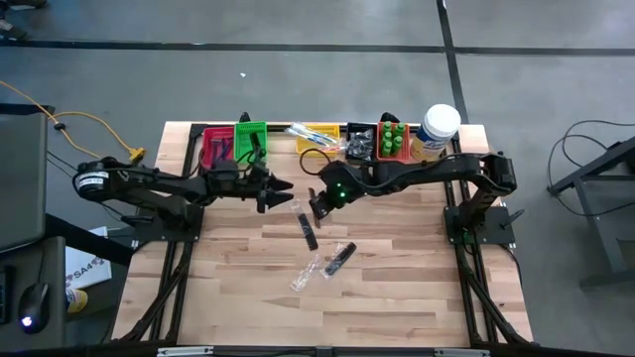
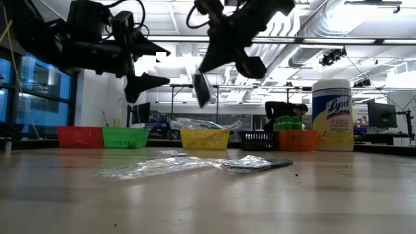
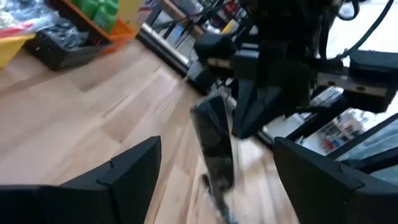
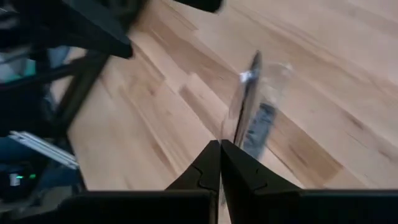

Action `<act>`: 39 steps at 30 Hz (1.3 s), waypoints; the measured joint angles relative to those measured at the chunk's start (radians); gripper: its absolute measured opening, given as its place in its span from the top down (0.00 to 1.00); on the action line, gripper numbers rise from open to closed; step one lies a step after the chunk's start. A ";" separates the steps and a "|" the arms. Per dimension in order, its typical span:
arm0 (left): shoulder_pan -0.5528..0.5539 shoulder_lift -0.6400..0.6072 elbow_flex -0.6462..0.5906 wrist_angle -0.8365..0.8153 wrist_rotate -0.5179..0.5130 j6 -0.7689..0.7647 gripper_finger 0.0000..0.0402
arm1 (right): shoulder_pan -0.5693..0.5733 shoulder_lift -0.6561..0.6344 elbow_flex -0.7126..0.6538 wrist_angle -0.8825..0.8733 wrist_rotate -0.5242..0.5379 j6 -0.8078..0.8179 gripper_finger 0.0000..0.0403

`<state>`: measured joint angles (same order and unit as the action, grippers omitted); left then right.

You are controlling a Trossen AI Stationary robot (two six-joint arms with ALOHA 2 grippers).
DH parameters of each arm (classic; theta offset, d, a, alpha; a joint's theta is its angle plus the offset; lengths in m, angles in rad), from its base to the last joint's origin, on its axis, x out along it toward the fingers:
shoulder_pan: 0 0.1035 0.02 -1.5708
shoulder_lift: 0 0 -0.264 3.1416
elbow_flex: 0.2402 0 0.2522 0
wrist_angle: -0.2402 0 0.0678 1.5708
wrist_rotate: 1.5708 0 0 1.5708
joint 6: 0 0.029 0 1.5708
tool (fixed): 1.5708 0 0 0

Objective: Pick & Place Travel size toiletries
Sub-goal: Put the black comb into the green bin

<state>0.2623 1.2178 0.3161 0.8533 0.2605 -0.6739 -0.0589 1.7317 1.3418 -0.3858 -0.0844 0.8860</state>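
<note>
Right gripper (image 1: 316, 206) pinches a wrapped black comb (image 2: 201, 89) above mid-table; left gripper (image 1: 281, 192) hangs wide open and empty just beside it.

From above I can barely make out the comb, which blends into the fingers; my low view shows it dangling clear of the wood. More wrapped items (image 2: 188, 164) lie on the table (image 1: 397, 288) below, contents blurred.

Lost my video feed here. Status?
Left gripper open, empty, above the table. Right gripper shut on a wrapped black comb, held aloft. Two wrapped items remain on table; path clear.
</note>
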 joint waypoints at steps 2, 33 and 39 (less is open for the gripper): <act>0.000 0.020 0.000 0.039 0.005 -0.012 0.26 | 0.000 0.000 0.000 0.034 -0.012 0.000 0.99; -0.001 0.084 0.008 0.302 0.118 -0.096 0.26 | -0.003 0.000 0.000 0.319 -0.102 -0.011 0.99; -0.001 0.084 0.039 0.297 0.186 -0.113 0.26 | -0.004 -0.001 0.000 0.349 -0.099 -0.012 0.99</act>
<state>0.2615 1.3014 0.3546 1.1500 0.4464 -0.7872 -0.0629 1.7309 1.3418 -0.0371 -0.1835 0.8742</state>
